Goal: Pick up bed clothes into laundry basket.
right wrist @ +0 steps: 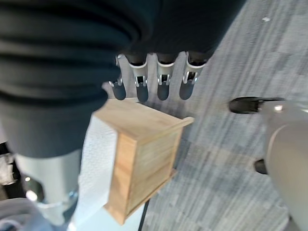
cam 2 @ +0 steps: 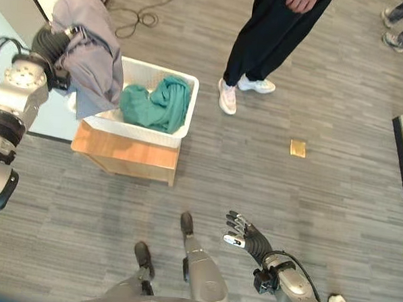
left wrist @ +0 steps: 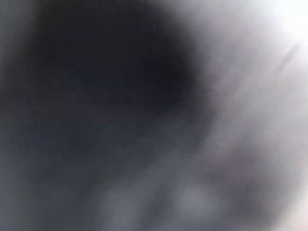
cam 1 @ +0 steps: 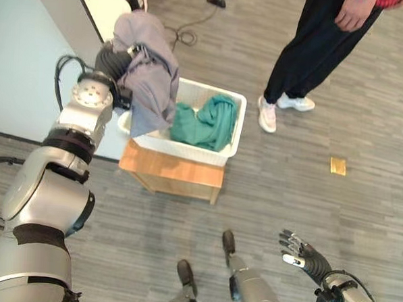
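Upper left of the head views, a grey garment (cam 1: pixel 148 67) drapes over the left hand (cam 1: pixel 129 52), hiding its fingers, so its grip can't be judged, right above the white laundry basket (cam 1: pixel 233 129) holding a teal cloth (cam 1: pixel 206 121) on a wooden stand (cam 1: pixel 170 170). A person (cam 1: pixel 315 49) stands beside the basket, a small yellow piece (cam 1: pixel 338 165) lies on the floor at right, and the right hand (cam 2: pixel 246 236) hangs low with fingers spread and empty. The right wrist view shows the stand's side panel (right wrist: pixel 144 159); the left wrist view is smothered in grey fabric.
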